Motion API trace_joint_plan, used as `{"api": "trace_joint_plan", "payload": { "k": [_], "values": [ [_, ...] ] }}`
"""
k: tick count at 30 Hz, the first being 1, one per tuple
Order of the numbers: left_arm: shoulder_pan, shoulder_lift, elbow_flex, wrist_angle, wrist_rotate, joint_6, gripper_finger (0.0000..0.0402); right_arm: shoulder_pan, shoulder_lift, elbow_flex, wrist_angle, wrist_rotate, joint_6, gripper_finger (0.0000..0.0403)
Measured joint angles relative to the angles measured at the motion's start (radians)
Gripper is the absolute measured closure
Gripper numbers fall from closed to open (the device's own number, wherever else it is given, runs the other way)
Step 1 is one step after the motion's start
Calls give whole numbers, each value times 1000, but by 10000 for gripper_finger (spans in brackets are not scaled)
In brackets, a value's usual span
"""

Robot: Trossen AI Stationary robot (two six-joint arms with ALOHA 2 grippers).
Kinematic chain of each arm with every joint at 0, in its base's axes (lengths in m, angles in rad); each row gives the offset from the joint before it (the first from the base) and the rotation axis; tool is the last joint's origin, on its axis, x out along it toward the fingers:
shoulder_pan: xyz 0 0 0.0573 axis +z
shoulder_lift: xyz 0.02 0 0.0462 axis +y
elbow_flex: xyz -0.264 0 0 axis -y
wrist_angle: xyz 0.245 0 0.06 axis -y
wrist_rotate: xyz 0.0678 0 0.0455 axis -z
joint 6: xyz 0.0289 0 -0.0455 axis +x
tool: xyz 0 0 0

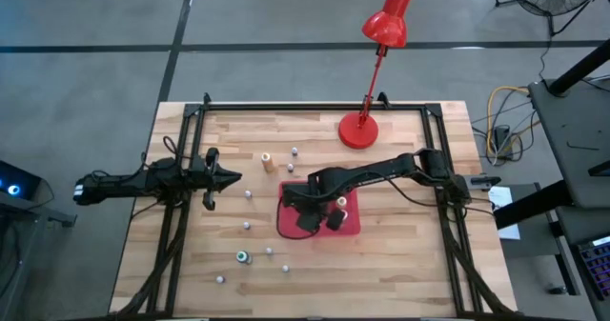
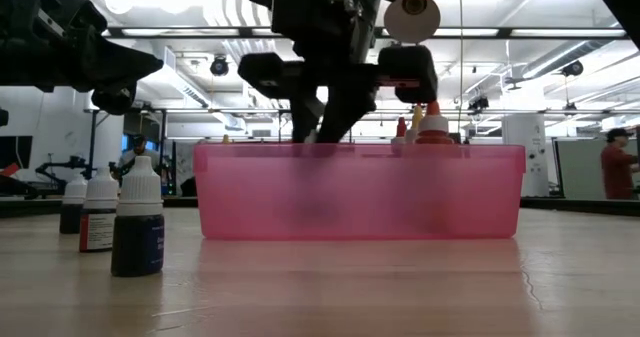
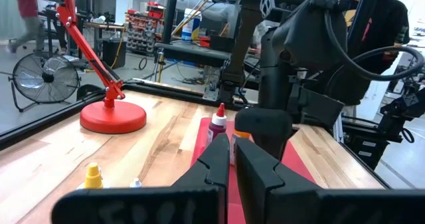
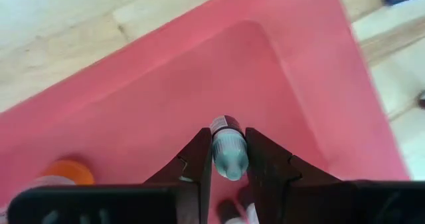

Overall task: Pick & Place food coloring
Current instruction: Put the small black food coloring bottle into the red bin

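the right claw (image 4: pixel 229 159) hangs over the red tray (image 4: pixel 133 111), its fingers pinched narrow around a small teal food coloring bottle (image 4: pixel 228 149), seemingly ready to set it inside. other little bottles (image 1: pixel 247 226) lie scattered over the wooden surface (image 1: pixel 400 273). the left claw (image 1: pixel 232 178) waits closed at the surface's left side, holding nothing.

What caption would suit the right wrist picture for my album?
Right gripper holding a small teal bottle above the red tray, an orange-capped bottle already inside.
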Motion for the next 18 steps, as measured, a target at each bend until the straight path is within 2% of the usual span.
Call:
{"api": "trace_joint_plan", "payload": {
  "k": [18],
  "values": [
    [0, 0, 0, 0, 0, 0, 402, -2, 0, 8, 0, -4, 101, 337]
  ]
}}
